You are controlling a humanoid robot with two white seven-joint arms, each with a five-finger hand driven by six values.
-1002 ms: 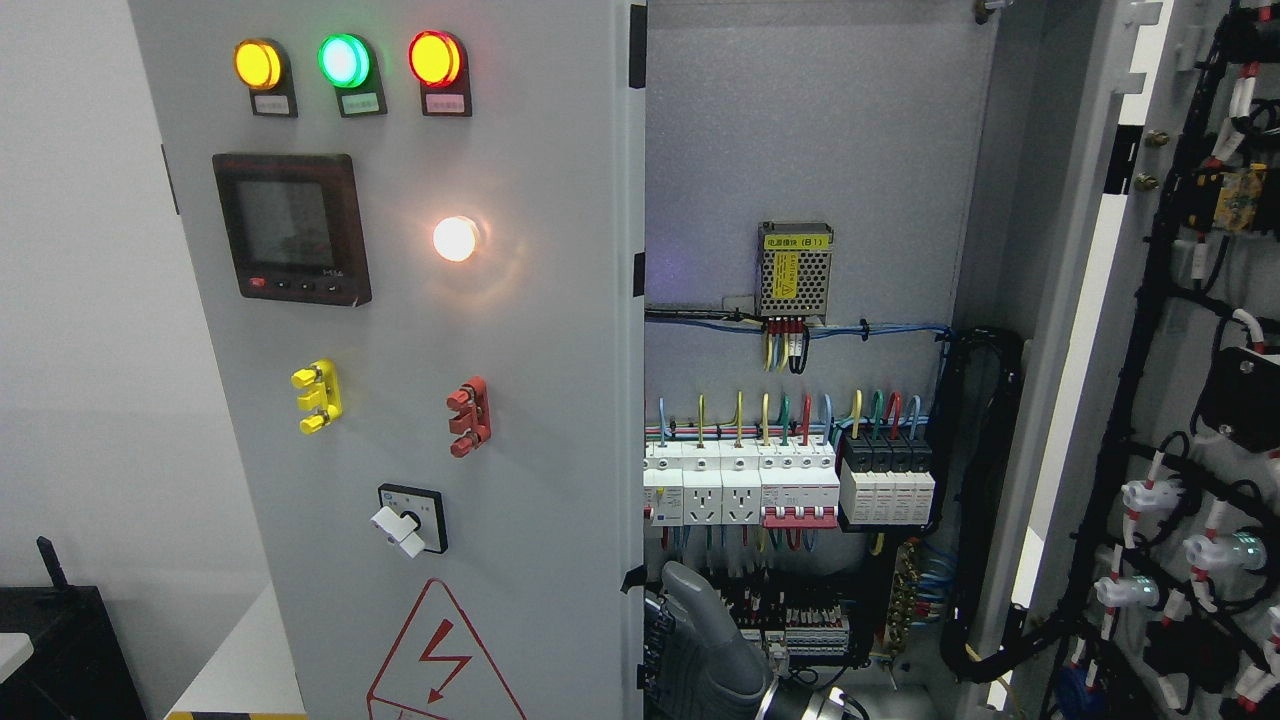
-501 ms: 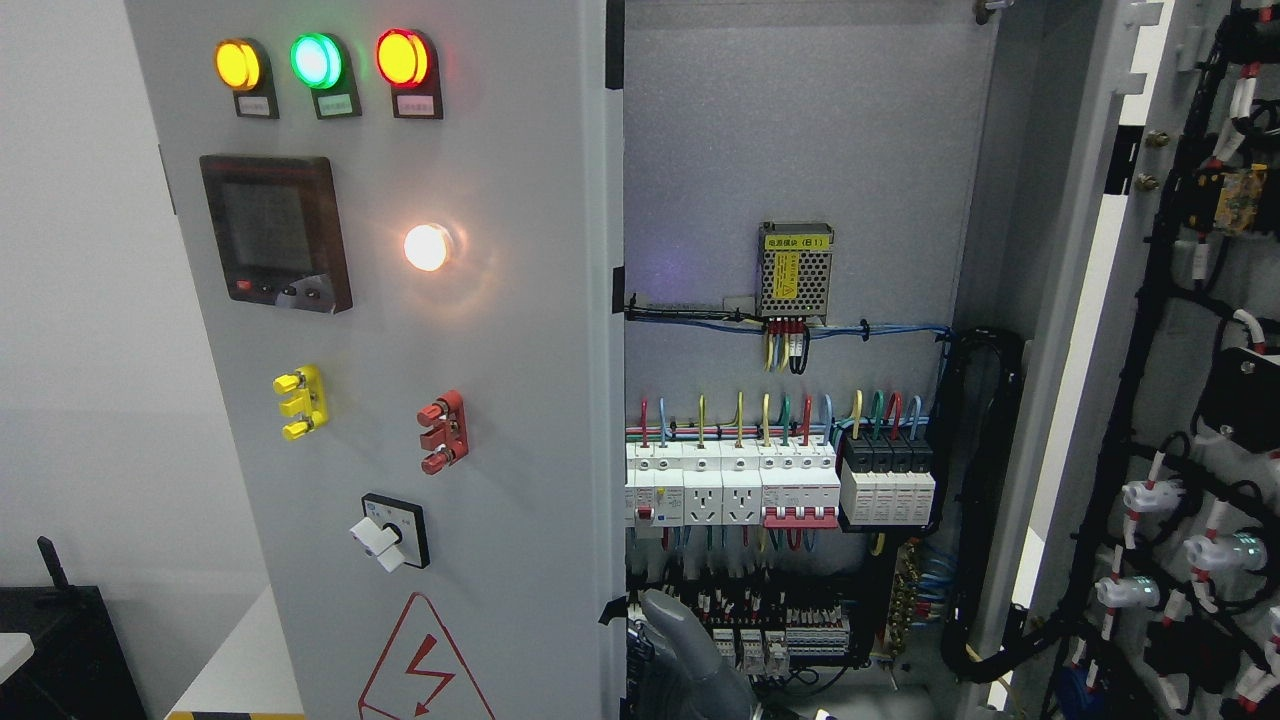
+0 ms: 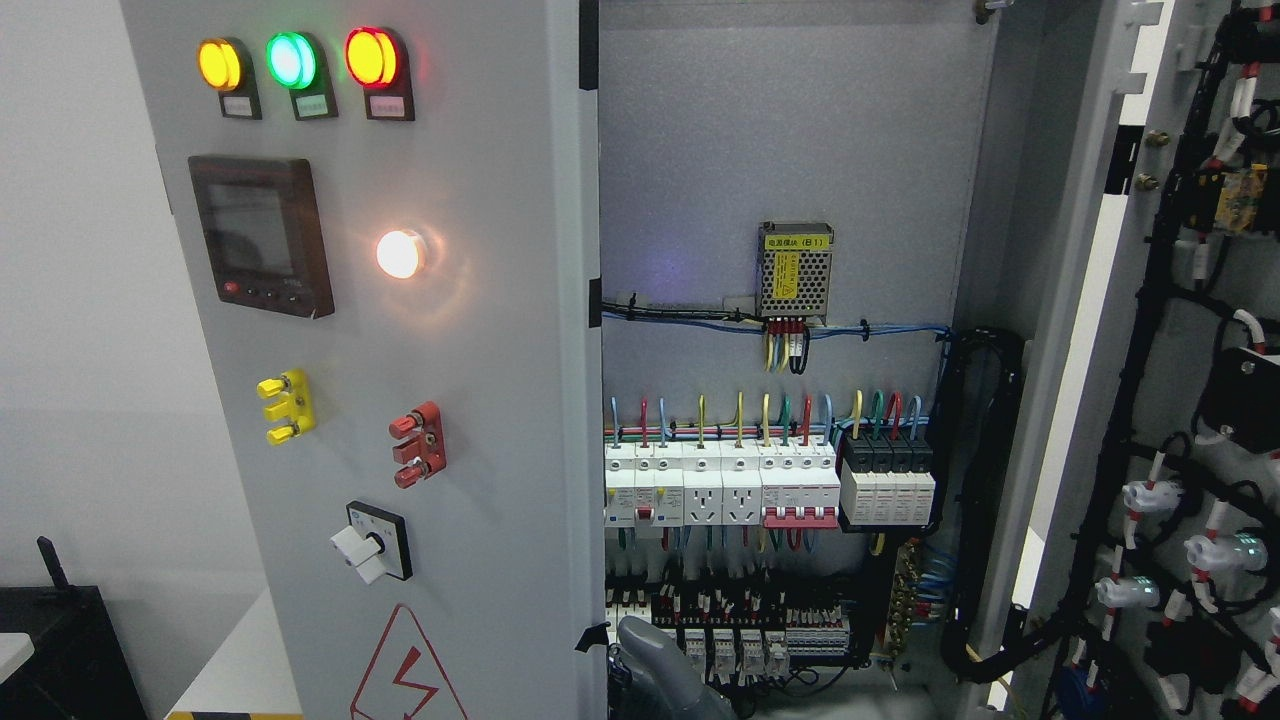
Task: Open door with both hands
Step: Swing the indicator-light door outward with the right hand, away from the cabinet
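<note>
1. looking from the head camera, we see the left door (image 3: 470, 400) of the electrical cabinet swung partly open, its free edge running down the picture just left of the middle.
2. on the door's face we see amber, green and red lamps (image 3: 290, 62) at the top, a dark meter (image 3: 260, 235) under them, a lit white lamp (image 3: 400, 254), a yellow terminal block (image 3: 285, 406), a red terminal block (image 3: 418, 458), a rotary switch (image 3: 370, 541) and a red warning triangle (image 3: 405, 670) at the bottom.
3. we see one grey hand (image 3: 655, 668) at the bottom edge, just right of the door's free edge and in front of the lower terminals; we cannot tell from which side its arm comes in.
4. only the upper part of that hand shows, so we cannot tell whether it is spread or closed, nor whether it touches the door.
5. inside the cabinet we see a small power supply (image 3: 795, 268) on the back panel, with a row of breakers (image 3: 770, 485) below it.
6. the right door (image 3: 1185, 400) stands wide open at the picture's right, its inner side covered with black cabling.
</note>
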